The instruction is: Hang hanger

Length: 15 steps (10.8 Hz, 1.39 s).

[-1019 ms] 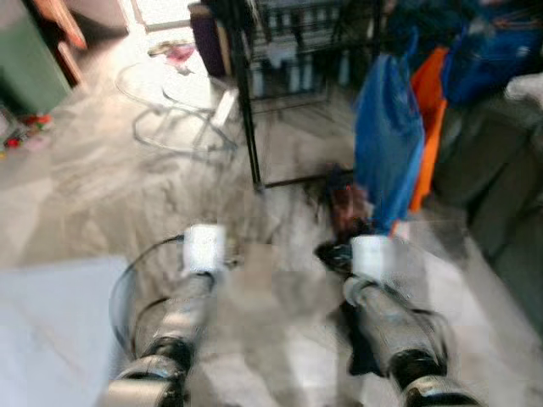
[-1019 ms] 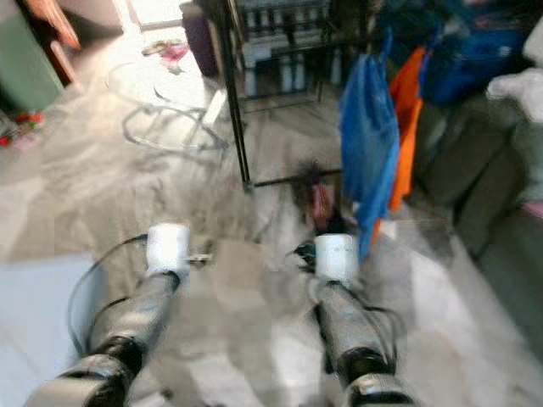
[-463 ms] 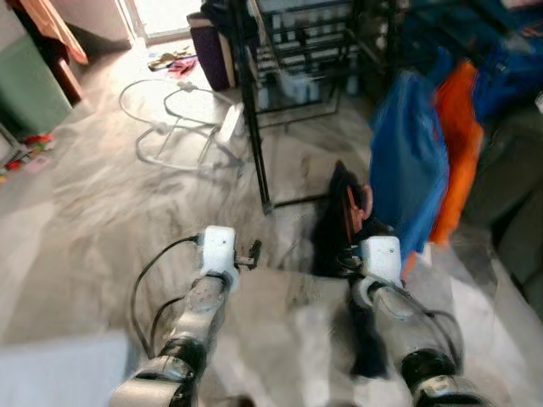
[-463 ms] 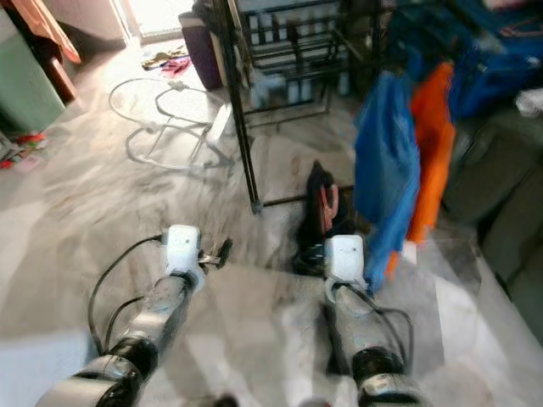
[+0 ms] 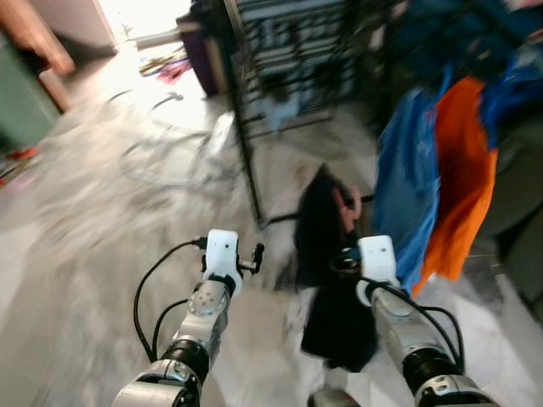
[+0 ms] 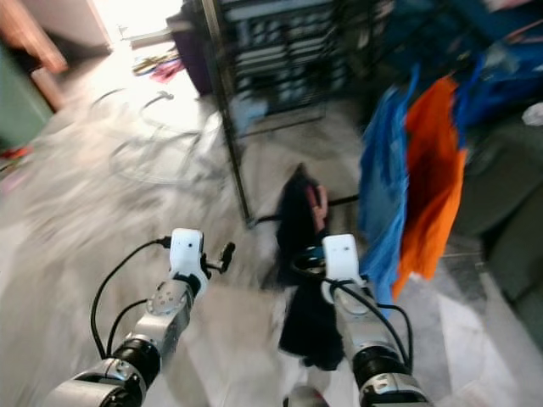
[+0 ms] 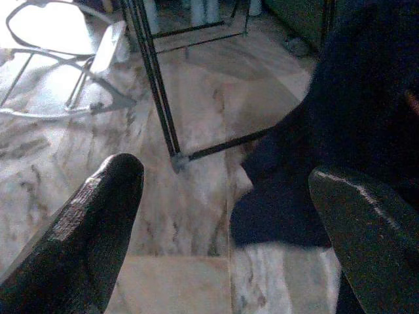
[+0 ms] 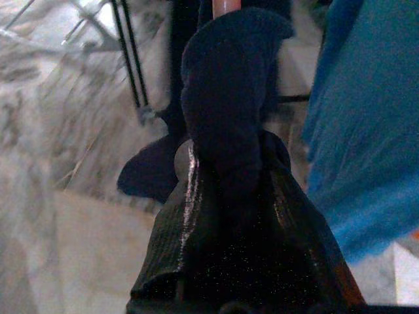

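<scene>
My right tool (image 8: 229, 190) is pinching a dark cloth (image 5: 327, 280) that hangs on a pink hanger (image 5: 346, 203). The two black fingers (image 8: 190, 216) press on a fold of the cloth from both sides. The pink bit of the hanger pokes up just past the fingertips. The rest of the cloth hangs down under the tool, above the floor (image 5: 93, 229).

My left tool (image 7: 222, 216) is spread wide and holds nothing. One finger (image 7: 91, 229) is well apart from the other. It hovers over the floor, beside the right tool, with the dark cloth just off to its side.

The floor is pale marble with grey streaks. It looks blurry in the head views. In front of both tools stands a black metal rack (image 5: 284, 59). One thin black leg (image 7: 157, 98) of it comes down to the floor just ahead of the left tool, with a low bar at its foot. A white wire frame (image 7: 59, 59) lies on the floor past that leg, in bright light.

On the right side of the right tool hang a blue cloth (image 5: 407, 203) and an orange cloth (image 5: 462, 178), side by side. The blue one is very near the right tool. Past them is a grey sofa (image 6: 501, 212). Far off on the left side is something green (image 5: 21, 102).
</scene>
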Tool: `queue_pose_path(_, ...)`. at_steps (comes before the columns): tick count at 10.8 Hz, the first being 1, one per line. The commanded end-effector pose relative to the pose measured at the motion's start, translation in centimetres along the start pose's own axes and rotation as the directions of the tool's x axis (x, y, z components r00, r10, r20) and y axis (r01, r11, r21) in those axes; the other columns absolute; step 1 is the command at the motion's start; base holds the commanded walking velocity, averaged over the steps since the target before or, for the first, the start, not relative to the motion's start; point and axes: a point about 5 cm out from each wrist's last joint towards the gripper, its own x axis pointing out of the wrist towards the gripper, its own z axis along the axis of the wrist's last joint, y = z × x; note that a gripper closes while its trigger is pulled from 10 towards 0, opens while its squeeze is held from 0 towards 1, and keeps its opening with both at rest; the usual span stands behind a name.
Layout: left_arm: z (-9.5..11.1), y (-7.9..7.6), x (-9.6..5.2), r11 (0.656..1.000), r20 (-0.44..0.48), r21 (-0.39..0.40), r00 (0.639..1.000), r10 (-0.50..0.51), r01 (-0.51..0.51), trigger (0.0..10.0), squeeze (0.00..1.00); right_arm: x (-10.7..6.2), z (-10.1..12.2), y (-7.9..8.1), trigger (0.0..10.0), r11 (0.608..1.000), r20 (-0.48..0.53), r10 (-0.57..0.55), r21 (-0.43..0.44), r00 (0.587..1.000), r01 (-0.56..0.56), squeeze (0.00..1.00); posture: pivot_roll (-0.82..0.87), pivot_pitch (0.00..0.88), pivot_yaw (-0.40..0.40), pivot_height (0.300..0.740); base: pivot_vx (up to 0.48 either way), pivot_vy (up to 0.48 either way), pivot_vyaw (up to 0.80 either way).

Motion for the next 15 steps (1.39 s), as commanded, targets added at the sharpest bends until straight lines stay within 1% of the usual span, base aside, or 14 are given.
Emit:
queue_pose_path(1,-0.6,1.1,-0.3,1.000,-0.032,0.014,0.999,0.024,-0.024,10.0,0.00,-0.1,1.3,1.2,10.0,1.000,0.095,0.018,-0.017,0.995,-0.016,0.00,-0.24,0.154,0.099,0.740,0.480,0.000,0.00)
queue_pose_path(3,-0.8,1.1,-0.4,0.999,-0.039,0.035,0.999,0.019,-0.017,10.0,0.00,-0.7,1.5,1.5,10.0,0.998,0.135,0.023,-0.057,0.991,-0.016,0.00,-0.24,0.157,0.099,0.740,0.403,0.000,0.00)
queue_pose_path(4,-1.0,1.1,-0.6,1.000,-0.036,0.025,0.999,0.017,-0.016,10.0,0.00,-1.2,1.7,1.6,10.0,0.997,0.171,0.025,-0.077,0.985,-0.012,0.00,-0.24,0.162,0.099,0.740,0.000,0.000,0.00)
queue_pose_path(5,-1.2,1.1,-0.7,0.999,-0.039,0.045,0.999,0.004,-0.002,10.0,0.00,-1.5,1.8,1.7,10.0,0.996,0.190,0.032,-0.089,0.981,-0.015,0.00,-0.25,0.166,0.100,0.740,0.000,0.000,0.00)
queue_pose_path(6,-0.8,1.7,-1.3,0.999,0.016,0.033,0.999,-0.037,0.036,10.0,0.00,-2.2,1.2,1.6,10.0,0.998,0.201,0.033,-0.068,0.979,-0.019,0.00,-0.26,0.179,0.105,0.740,0.000,0.000,0.00)
queue_pose_path(7,-0.8,2.1,-1.6,0.998,0.031,0.048,0.999,-0.032,0.031,10.0,0.00,-2.5,1.1,1.6,10.0,0.998,0.208,0.026,-0.062,0.978,-0.013,0.00,-0.25,0.188,0.106,0.740,0.000,0.000,0.00)
queue_pose_path(8,-0.3,2.9,-2.1,0.999,0.079,0.050,0.997,-0.006,0.002,10.0,0.00,-3.4,1.5,1.3,10.0,0.999,0.263,0.000,-0.042,0.965,0.011,0.00,-0.25,0.198,0.108,0.740,0.000,0.000,0.00)
queue_pose_path(9,-0.1,3.1,-2.3,0.999,0.096,0.039,0.995,0.003,-0.007,10.0,0.00,-3.7,1.7,1.2,10.0,0.999,0.277,-0.006,-0.036,0.961,0.017,0.00,-0.25,0.203,0.107,0.740,0.000,0.000,0.00)
queue_pose_path(10,0.9,3.3,-2.8,0.999,0.168,0.020,0.985,0.028,-0.031,10.0,0.00,-5.0,2.4,0.9,10.0,0.998,0.345,-0.002,-0.051,0.939,0.021,0.00,-0.25,0.217,0.105,0.740,0.000,0.000,0.00)
queue_pose_path(11,1.1,4.0,-3.2,0.995,0.167,-0.049,0.981,0.097,-0.090,10.0,0.00,-5.7,3.5,1.1,10.0,0.998,0.412,-0.031,-0.032,0.911,0.049,0.00,-0.24,0.227,0.107,0.740,0.000,0.000,0.00)
queue_pose_path(12,1.1,4.1,-3.2,0.995,0.166,-0.048,0.981,0.099,-0.092,10.0,0.00,-5.7,3.6,1.0,10.0,0.998,0.415,-0.034,-0.031,0.909,0.051,0.00,-0.24,0.227,0.107,0.740,0.000,0.000,0.00)
queue_pose_path(13,-0.1,4.3,-3.5,0.994,0.110,-0.054,0.989,0.102,-0.096,10.0,0.00,-5.5,4.6,0.7,10.0,0.998,0.440,-0.047,-0.010,0.897,0.057,0.00,-0.25,0.227,0.109,0.740,0.000,0.000,0.00)
queue_pose_path(14,-0.3,4.3,-3.7,0.995,0.090,-0.046,0.991,0.094,-0.090,10.0,0.00,-4.9,5.7,0.1,10.0,0.997,0.446,-0.070,0.020,0.892,0.068,0.00,-0.23,0.227,0.106,0.740,0.000,0.000,0.00)
queue_pose_path(15,0.5,4.0,-3.6,0.996,0.103,-0.050,0.991,0.085,-0.080,10.0,0.00,-4.2,6.8,-0.6,10.0,0.997,0.438,-0.076,0.033,0.896,0.069,0.00,-0.23,0.226,0.105,0.740,0.000,0.000,0.00)
